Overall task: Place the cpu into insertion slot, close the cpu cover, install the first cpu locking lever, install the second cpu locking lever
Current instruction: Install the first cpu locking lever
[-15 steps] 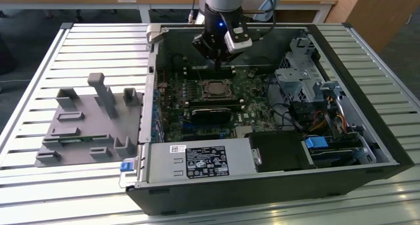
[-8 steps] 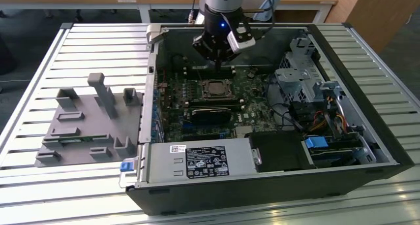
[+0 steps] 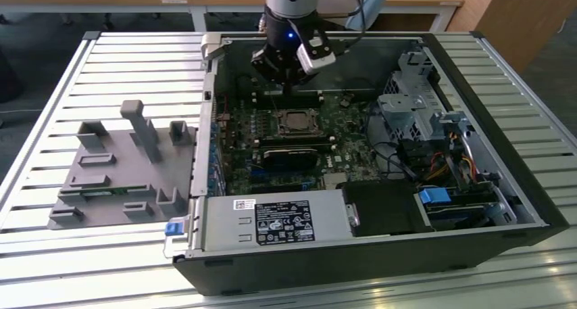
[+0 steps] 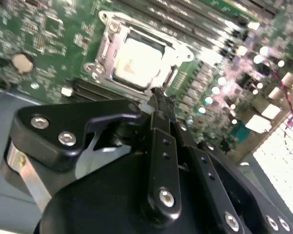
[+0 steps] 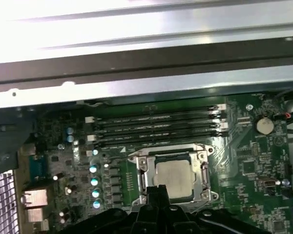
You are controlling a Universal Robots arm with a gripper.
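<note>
My end effector has its fingers drawn together with nothing between them, I judge to make one narrow tip for pushing, and it hovers above the insertion slot. The cpu lies seated in that slot. The cpu cover frames it flat, apparently closed.

Exterior view evenly bright. Glare whitens the cpu in the second wrist view, the chassis wall in the first wrist view.
</note>
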